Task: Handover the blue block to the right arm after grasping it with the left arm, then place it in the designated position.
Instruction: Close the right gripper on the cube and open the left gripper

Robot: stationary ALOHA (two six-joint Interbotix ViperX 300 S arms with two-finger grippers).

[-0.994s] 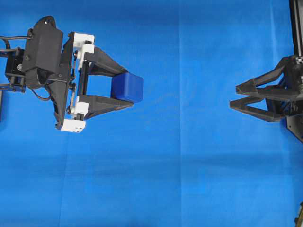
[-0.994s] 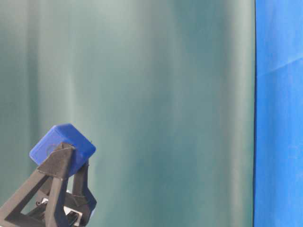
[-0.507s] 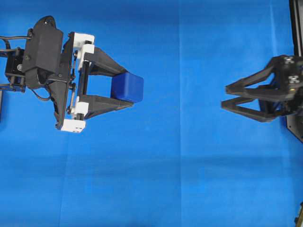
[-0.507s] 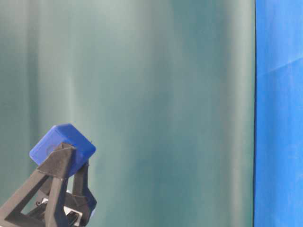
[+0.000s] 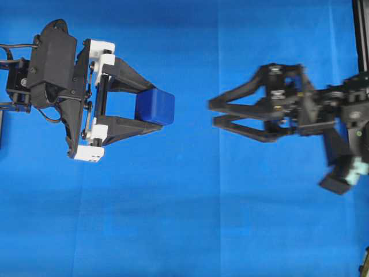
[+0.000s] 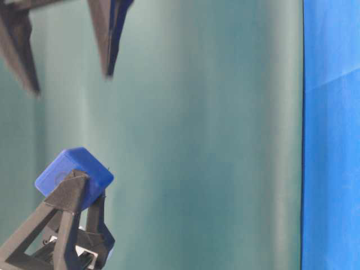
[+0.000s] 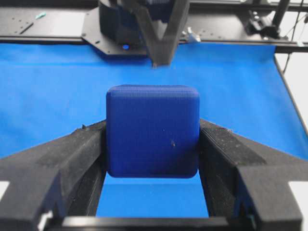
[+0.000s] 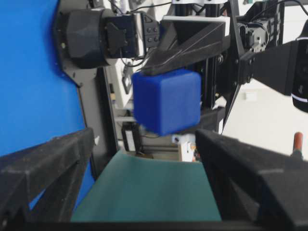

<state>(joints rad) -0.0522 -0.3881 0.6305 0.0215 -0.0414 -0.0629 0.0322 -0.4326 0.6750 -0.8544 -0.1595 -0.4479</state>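
Up above the bright blue cloth [image 5: 190, 219], the left gripper with white finger mounts [image 5: 151, 108] squeezes the small dark-blue block with rounded corners [image 5: 155, 107] between its tips. Near it, not touching, the all-black right gripper [image 5: 212, 112] points at the block, fingers apart.

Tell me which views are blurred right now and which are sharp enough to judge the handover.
Overhead view: the right end effector is motion-smeared, while the left end effector and blue block are crisp. Table-level view: sharp on the block, with blurred finger tips at top left. Right wrist view: the block has soft, smeared edges. Left wrist view: sharp.
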